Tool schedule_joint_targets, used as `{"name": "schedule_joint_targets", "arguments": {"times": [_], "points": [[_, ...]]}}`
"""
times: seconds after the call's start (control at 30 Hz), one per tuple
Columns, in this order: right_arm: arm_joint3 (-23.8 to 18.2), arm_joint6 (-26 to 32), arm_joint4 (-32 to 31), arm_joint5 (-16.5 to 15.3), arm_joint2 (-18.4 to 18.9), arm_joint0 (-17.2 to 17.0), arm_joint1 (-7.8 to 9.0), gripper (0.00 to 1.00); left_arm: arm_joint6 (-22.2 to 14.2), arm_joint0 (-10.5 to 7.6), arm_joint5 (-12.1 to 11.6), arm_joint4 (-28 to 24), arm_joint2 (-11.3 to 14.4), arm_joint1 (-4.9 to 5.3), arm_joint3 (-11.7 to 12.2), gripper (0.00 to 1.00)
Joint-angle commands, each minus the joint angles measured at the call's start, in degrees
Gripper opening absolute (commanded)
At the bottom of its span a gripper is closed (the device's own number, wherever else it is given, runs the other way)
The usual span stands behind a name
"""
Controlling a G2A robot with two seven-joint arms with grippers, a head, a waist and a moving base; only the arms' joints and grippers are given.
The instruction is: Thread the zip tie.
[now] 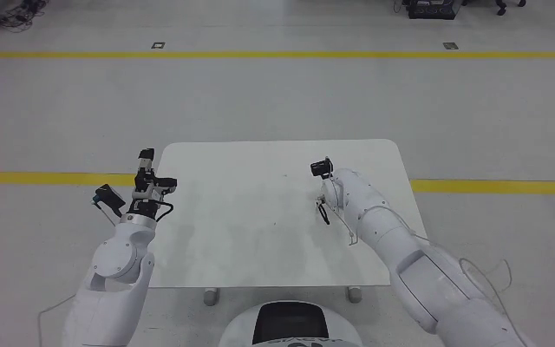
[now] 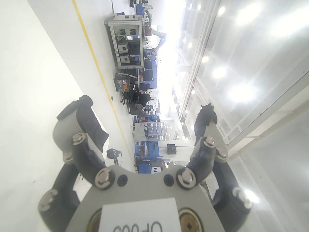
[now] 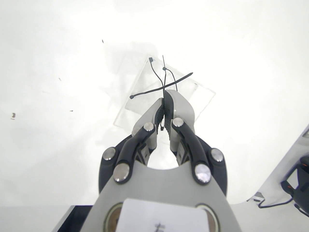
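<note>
My right gripper [image 3: 164, 95] is shut on a thin black zip tie [image 3: 162, 127]. The tie's small head sits low between the fingers and its strap runs out past the fingertips. Just under the tips lies a clear plate [image 3: 202, 97] with loose black zip ties [image 3: 147, 93] crossing one another on it. In the top view the right gripper [image 1: 323, 211] hangs over the right-middle of the white table [image 1: 260, 252]. My left gripper [image 1: 154, 172] stands at the table's left edge. It is open [image 2: 146, 105], points level out into the room, and has nothing between its fingers.
A few small dark specks [image 3: 13, 115] lie on the white tabletop away from the plate. The table's edge [image 3: 299, 136] shows close beside the right wrist. Yellow floor lines [image 1: 277, 55] run behind and beside the table.
</note>
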Motion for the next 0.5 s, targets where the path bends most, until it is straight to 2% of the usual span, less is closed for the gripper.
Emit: {"name": "schedule_joint_targets", "arguments": {"times": [0.0,0.27,0.47], "points": [[-2.6,1.0,-0.8,0.3,0.7,-1.0,0.74,0.00,0.0,0.00,0.0,0.0,0.0,0.00,0.0,1.00],[-13.8,5.3,-5.1,1.2,4.4,-6.3,3.91,0.00,0.0,0.00,0.0,0.0,0.0,0.00,0.0,1.00],[-18.8,6.4,-7.3,0.9,7.0,-9.4,5.49,0.00,0.0,0.00,0.0,0.0,0.0,0.00,0.0,1.00]]}}
